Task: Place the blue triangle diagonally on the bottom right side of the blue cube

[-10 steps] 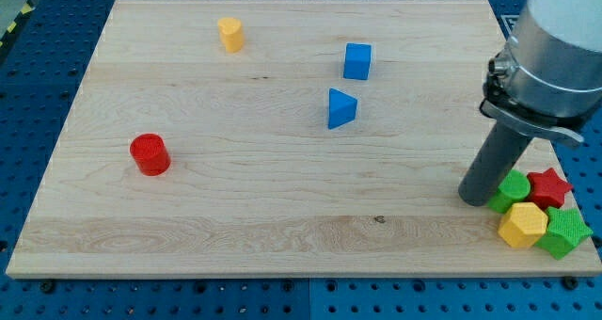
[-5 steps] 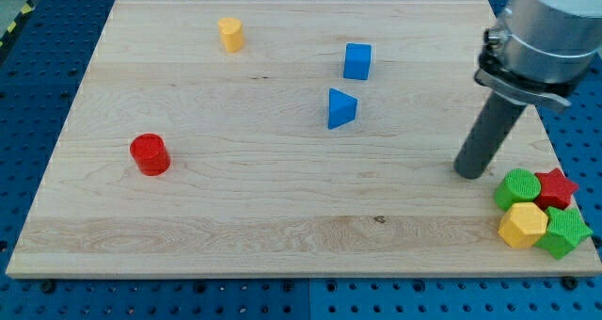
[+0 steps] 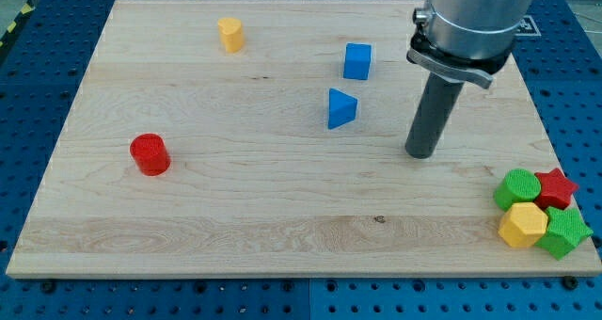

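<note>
- Camera view shows my tip resting on the wooden board, right of centre; the arm ends in a plain dark rod, so there are no jaws to be wide, narrow or holding anything.
- My tip touches no block: it stands to the right of the blue triangle and slightly lower, with bare wood between them.
- The blue triangle lies just below the blue cube and a little to its left, the 2 near each other but apart.
- The blue cube sits toward the view's top, up and left of my tip.
- At the view's bottom right corner 4 blocks huddle together, well apart from my tip: a green cylinder, a red star, a yellow hexagon and a green star.
- A yellow block, its shape unclear, stands near the top edge, left of the blue cube.
- A red cylinder stands alone at the view's left.
</note>
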Available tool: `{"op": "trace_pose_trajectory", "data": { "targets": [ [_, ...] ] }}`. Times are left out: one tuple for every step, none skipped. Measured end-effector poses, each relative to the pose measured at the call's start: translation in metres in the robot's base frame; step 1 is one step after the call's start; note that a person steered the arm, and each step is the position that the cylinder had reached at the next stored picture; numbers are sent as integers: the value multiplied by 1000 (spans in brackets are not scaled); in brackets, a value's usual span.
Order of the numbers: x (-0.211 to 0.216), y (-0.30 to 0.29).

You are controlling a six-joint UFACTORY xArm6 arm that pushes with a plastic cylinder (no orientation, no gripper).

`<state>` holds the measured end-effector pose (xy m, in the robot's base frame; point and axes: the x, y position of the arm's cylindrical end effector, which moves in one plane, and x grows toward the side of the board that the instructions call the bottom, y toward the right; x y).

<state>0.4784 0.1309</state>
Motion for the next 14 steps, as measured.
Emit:
{"op": "trace_pose_trajectory", "data": {
  "targets": [
    [-15, -11],
    [-29, -22],
    [-33, -15],
    [-44, -4],
    [-80, -7],
    [-85, -7],
    [-90, -7],
    [-102, -7],
    [-102, -7],
    [-103, -7],
    [-119, -7],
    [-146, -7],
    [-162, -15],
    [-155, -31]
  ]
}}
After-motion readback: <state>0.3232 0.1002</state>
